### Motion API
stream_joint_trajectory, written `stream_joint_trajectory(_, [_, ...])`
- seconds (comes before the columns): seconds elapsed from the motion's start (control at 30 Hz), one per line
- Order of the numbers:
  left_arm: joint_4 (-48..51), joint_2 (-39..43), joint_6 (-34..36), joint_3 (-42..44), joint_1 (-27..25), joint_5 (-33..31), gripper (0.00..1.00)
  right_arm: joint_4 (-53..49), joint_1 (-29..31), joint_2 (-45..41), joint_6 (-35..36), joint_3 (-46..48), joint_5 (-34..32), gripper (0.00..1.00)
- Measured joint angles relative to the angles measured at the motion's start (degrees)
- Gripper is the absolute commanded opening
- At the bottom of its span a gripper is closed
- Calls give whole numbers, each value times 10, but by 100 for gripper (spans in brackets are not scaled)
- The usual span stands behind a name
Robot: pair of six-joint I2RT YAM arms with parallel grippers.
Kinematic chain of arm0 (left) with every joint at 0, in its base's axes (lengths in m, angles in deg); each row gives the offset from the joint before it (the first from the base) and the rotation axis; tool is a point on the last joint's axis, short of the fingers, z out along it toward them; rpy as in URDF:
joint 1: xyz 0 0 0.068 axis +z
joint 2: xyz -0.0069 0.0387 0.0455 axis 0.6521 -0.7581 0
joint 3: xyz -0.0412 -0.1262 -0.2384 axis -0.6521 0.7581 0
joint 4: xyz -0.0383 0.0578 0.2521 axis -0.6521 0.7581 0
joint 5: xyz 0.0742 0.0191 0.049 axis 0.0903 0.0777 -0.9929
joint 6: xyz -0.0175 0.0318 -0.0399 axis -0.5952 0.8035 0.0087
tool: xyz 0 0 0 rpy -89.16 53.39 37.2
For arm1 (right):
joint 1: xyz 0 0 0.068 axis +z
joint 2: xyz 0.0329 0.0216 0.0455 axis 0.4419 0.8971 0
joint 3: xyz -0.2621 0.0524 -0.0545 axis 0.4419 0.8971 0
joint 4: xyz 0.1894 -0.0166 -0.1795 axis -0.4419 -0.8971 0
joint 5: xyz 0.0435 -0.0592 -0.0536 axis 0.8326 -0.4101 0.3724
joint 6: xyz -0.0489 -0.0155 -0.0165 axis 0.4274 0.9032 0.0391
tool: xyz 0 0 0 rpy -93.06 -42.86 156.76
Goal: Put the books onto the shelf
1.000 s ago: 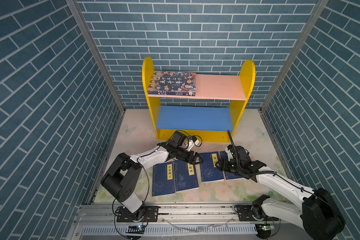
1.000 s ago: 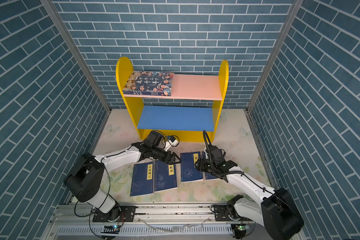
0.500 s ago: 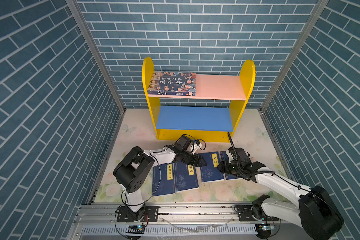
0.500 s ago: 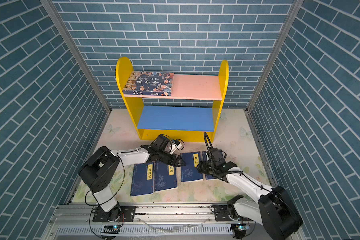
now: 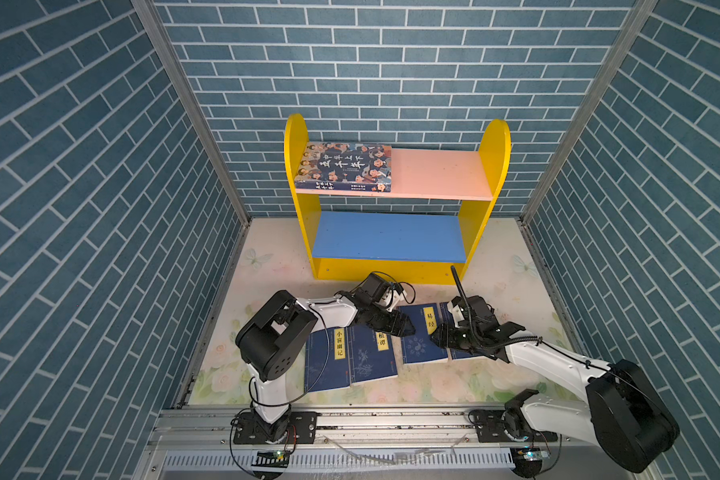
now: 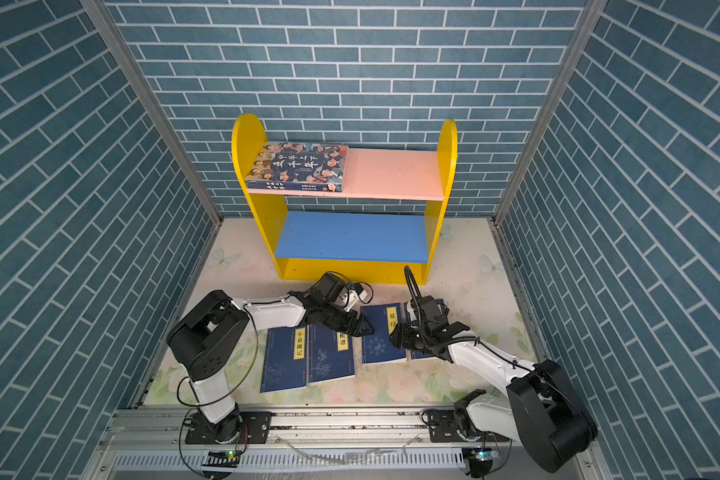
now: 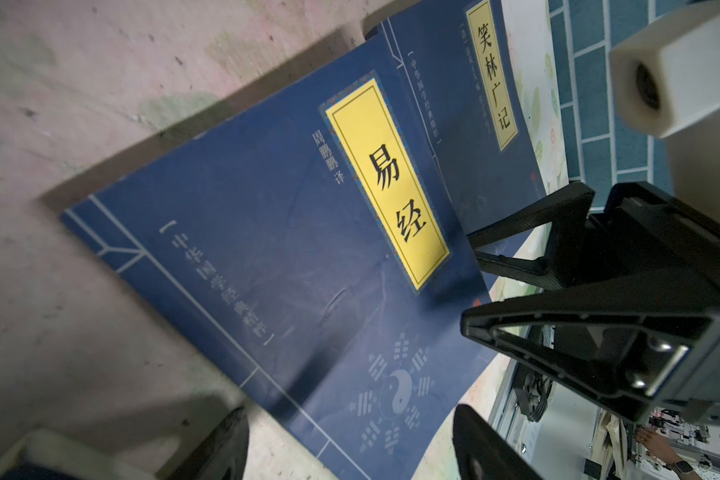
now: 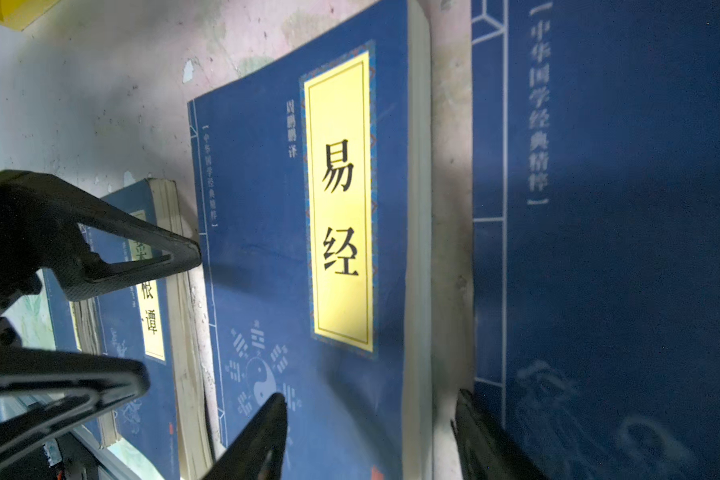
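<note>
Tightly hemmed: 易经 book point(image 5: 418, 347) btw left pincer point(image 5: 406, 329), right pincer point(image 5: 436, 338), nbr books point(image 5: 368, 359).

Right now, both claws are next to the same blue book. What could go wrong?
1. The left gripper and right gripper, both open, flank one book from opposite sides, so they might bump or pull against each other.
2. The right gripper straddles that book's page edge, close to the neighbour, and could shove it when closing.
3. The book lies flat on the table, so a grip may slip.

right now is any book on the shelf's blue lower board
No, the blue lower board is bare; the only shelved book lies on the pink upper board.
</note>
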Motion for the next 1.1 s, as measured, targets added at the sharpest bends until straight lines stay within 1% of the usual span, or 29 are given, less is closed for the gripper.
stream_joint_trajectory(0.3, [-7,-19,-1,-13,-6,6,79,41,-4,45,2,-9,29,63])
stream_joint_trajectory(0.43, [-8,-21,2,-15,-5,5,78,59,-7,51,0,-6,38,57])
stream_joint_trajectory(0.5, [-8,-21,4,-15,-5,4,78,77,-8,49,-7,4,45,52])
stream_joint_trajectory(0.63, [-6,-19,15,-15,-5,2,77,103,-11,46,-26,22,51,36])
stream_joint_trajectory(0.7, [-1,-17,23,-15,-5,-4,77,108,-11,44,-34,30,55,33])
stream_joint_trajectory(0.77, [5,-14,33,-15,-5,-8,78,111,-11,38,-43,37,57,28])
stream_joint_trajectory(0.8, [9,-11,38,-15,-5,-9,78,111,-11,35,-47,40,59,26])
stream_joint_trajectory(0.9, [18,-2,54,-15,-7,-12,78,112,-10,18,-57,47,67,14])
stream_joint_trajectory(0.97, [20,7,62,-14,-8,-14,78,114,-10,0,-60,50,72,10])
stream_joint_trajectory(1.0, [21,12,65,-14,-8,-15,78,113,-10,-10,-64,51,74,5])
stream_joint_trajectory(1.1, [22,21,76,-14,-8,-15,78,112,-12,-35,-63,58,76,1])
